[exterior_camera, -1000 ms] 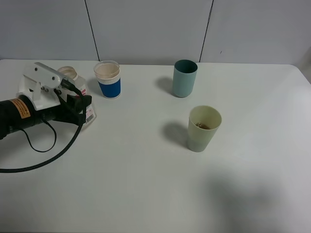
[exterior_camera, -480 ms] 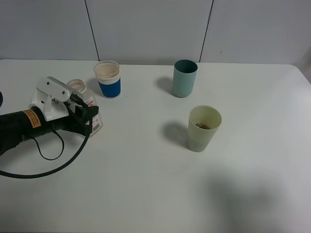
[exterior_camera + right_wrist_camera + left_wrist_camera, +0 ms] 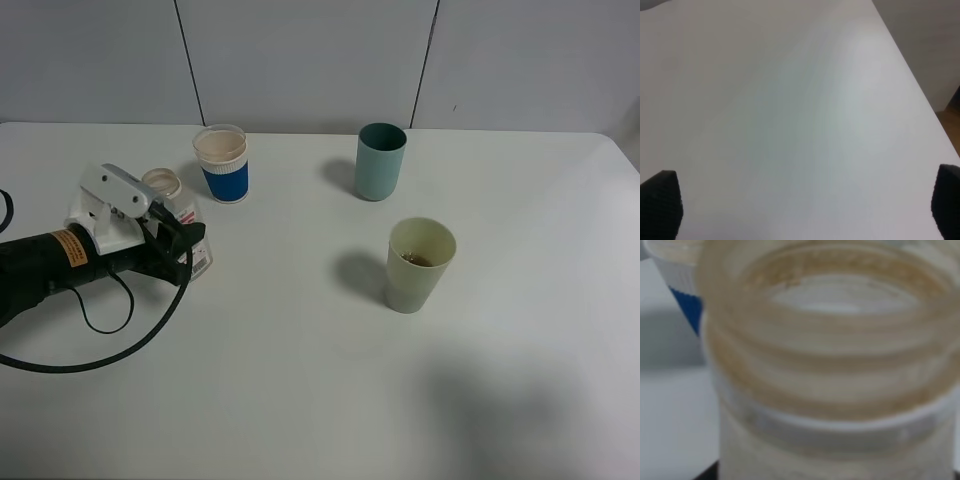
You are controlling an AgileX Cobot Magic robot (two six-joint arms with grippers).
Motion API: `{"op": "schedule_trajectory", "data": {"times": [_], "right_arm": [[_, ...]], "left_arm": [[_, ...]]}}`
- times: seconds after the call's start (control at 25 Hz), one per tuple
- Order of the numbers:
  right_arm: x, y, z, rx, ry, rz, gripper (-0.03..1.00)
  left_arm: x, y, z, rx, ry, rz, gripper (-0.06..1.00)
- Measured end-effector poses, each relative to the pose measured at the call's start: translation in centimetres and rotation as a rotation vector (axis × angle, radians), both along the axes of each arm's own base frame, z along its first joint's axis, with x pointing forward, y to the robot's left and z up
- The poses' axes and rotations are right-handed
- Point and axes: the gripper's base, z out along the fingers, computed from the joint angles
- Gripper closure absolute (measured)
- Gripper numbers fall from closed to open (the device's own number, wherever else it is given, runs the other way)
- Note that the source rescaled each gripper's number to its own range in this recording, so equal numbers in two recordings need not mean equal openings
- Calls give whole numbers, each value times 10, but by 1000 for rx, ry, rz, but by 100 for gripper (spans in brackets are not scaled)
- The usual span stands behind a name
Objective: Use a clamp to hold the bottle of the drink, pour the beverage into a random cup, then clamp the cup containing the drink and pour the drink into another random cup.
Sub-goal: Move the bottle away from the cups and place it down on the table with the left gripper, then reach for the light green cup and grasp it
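Note:
The bottle of the drink [image 3: 165, 185] is at the table's left, its open neck up and its label [image 3: 198, 258] showing below. My left gripper [image 3: 180, 232], the clamp, is shut on its body. In the left wrist view the bottle's neck [image 3: 830, 365] fills the frame, blurred and stained brown. The pale yellow-green cup [image 3: 420, 265] stands right of centre with a little brown beverage [image 3: 418, 260] at its bottom. The teal cup [image 3: 380, 160] stands behind it. My right gripper [image 3: 805, 205] is open over bare table, holding nothing, and is outside the exterior high view.
A white cup with a blue band [image 3: 222, 163] stands just behind the bottle, and shows as the white cup [image 3: 682, 300] in the left wrist view. A black cable [image 3: 110, 345] loops on the table under the left arm. The table's edge [image 3: 920, 95] runs near the right gripper.
My left arm has moved down, carrying the bottle with it. The cups have not moved.

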Motion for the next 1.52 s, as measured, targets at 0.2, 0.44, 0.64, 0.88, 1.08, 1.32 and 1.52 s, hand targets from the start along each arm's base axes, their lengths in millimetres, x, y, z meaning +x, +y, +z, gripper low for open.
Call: {"op": "schedule_trajectory", "data": {"times": [0.2,0.44,0.64,0.88,1.08,1.32,1.52], "right_arm": [[0,0,0,0,0,0,-3],[0,0,0,0,0,0,-3],[0,0,0,0,0,0,-3],[0,0,0,0,0,0,-3],[0,0,0,0,0,0,-3],[0,0,0,0,0,0,-3],[0,0,0,0,0,0,-3]], "left_arm": [[0,0,0,-4,-3,-1,93],[0,0,0,-4,-3,-1,93],[0,0,0,-4,-3,-1,93],[0,0,0,-4,-3,-1,93],[-1,-1,-4,9,19,-13,15],[-1,-1,-5,11,23,-14,-4],[-1,-1,-4,11,21,-16,-5]]}}
